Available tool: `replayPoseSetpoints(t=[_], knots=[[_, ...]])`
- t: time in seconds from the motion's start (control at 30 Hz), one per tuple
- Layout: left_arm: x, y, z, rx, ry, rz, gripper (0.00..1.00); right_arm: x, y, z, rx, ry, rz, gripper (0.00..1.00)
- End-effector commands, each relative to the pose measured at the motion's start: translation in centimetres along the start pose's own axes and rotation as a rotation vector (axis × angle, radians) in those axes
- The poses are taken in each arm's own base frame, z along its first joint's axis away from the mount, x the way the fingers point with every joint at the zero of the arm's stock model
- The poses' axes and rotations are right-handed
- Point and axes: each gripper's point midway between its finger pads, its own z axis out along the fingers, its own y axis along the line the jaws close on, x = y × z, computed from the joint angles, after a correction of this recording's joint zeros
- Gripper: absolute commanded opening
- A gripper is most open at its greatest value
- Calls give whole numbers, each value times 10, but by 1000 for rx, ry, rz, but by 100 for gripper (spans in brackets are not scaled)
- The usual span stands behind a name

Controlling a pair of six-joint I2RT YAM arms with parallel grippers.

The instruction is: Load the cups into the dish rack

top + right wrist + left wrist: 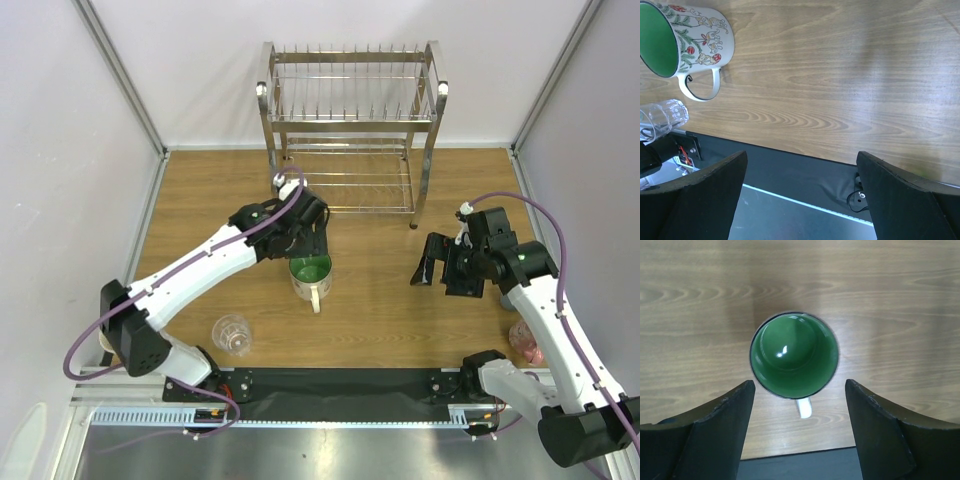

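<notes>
Upright green-lined mug (pixel 310 271) and glass tumbler (pixel 232 333) before steel rack (pixel 350 57)

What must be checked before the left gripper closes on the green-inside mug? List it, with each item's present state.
1. Green-inside mug upright, mouth up: ok.
2. Left gripper jaws open, wider than the rim: no.
3. Mug centred between the fingers in the left wrist view: ok.
4. Fingers low enough to clasp the mug's wall: not yet.
5. Right gripper open, apart from the mug: ok.
6. Dish rack shows no cup on either tier, so there is room: ok.
</notes>
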Motion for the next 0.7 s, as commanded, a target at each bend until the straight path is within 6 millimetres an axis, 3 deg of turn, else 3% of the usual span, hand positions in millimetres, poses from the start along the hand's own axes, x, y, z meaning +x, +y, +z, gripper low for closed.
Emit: replayPoseSetpoints(t=[0.0,0.33,0.67], knots=[[1,11,-2,-78,16,-46,79,-2,4,-5,-14,-5,14,98],[30,29,27,-89,130,-156,78,-3,5,-5,-19,-11,14,98],[35,41,44,-161,154,-165,73,1,5,1,-29,-6,46,98]])
